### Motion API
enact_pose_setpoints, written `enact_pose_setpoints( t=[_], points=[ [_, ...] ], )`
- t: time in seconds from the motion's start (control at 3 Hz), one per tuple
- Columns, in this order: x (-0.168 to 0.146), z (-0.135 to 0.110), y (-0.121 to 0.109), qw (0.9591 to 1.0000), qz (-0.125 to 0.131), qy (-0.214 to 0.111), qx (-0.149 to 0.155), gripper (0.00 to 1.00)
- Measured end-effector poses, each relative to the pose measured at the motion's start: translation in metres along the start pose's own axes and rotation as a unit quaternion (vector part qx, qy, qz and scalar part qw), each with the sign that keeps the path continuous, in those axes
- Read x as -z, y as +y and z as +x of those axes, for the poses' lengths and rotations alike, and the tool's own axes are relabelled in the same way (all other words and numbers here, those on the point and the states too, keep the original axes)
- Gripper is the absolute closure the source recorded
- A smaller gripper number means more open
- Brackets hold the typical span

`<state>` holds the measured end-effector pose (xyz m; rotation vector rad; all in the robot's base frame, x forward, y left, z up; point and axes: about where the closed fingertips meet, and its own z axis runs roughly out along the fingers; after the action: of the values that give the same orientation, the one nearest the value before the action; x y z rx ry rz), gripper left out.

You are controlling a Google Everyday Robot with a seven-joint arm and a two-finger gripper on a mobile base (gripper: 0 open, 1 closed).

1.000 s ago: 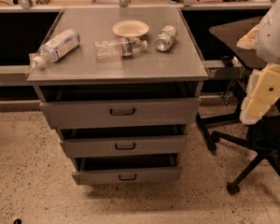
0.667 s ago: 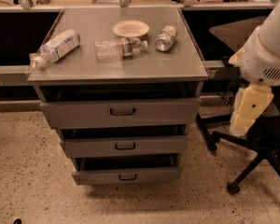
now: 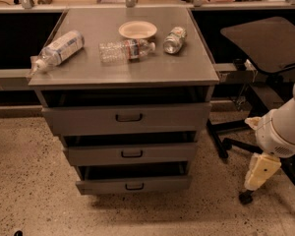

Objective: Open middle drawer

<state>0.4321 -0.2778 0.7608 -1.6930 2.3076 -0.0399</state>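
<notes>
Camera view, the only one on hand. The cabinet stands mid-floor with three grey drawers stacked. The middle drawer [image 3: 98,155] is the second front down, shallow and plain, with its black loop handle [image 3: 132,154] at centre. The top drawer [image 3: 78,119] sits above it and the lowest drawer [image 3: 103,186] below, each with the same kind of handle. A dark gap shows over every front; how far any drawer stands out, I cannot say for certain.

The gripper [image 3: 254,180] hangs low at the right, well apart from the cabinet and touching nothing; it is fully open. It sits just above a caster of the office chair [image 3: 270,41], whose legs [image 3: 231,144] lie between it and the drawer fronts.

Risks noted:
- The arm may foul the chair legs on its way across; the chair could roll or the approach be knocked off line.
- Three like handles sit close in a column; a small height error would take the wrong one.
- The loop is small; a shallow hold would likely slip on the pull.
- A skewed pull could bind the drawer and jolt the cabinet. The two bottles [image 3: 56,50] [image 3: 125,50] and the can [image 3: 174,39] lie on their sides on the top [image 3: 137,73] beside a plate [image 3: 137,30], and might roll off.
</notes>
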Motion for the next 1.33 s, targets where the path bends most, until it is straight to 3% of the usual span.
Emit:
enact_pose_setpoints(
  t=[0.33, 0.67, 1.0, 1.33],
  points=[
    [0.006, -0.005, -0.004, 0.9999, 0.007, 0.004, 0.015, 0.00],
    [-0.014, -0.027, -0.006, 0.9988, -0.005, -0.040, 0.026, 0.00],
    [-0.077, -0.073, -0.003, 0.9896, -0.025, -0.102, 0.098, 0.00],
    [-0.155, -0.103, -0.004, 0.9801, -0.025, -0.144, 0.134, 0.00]
  ],
)
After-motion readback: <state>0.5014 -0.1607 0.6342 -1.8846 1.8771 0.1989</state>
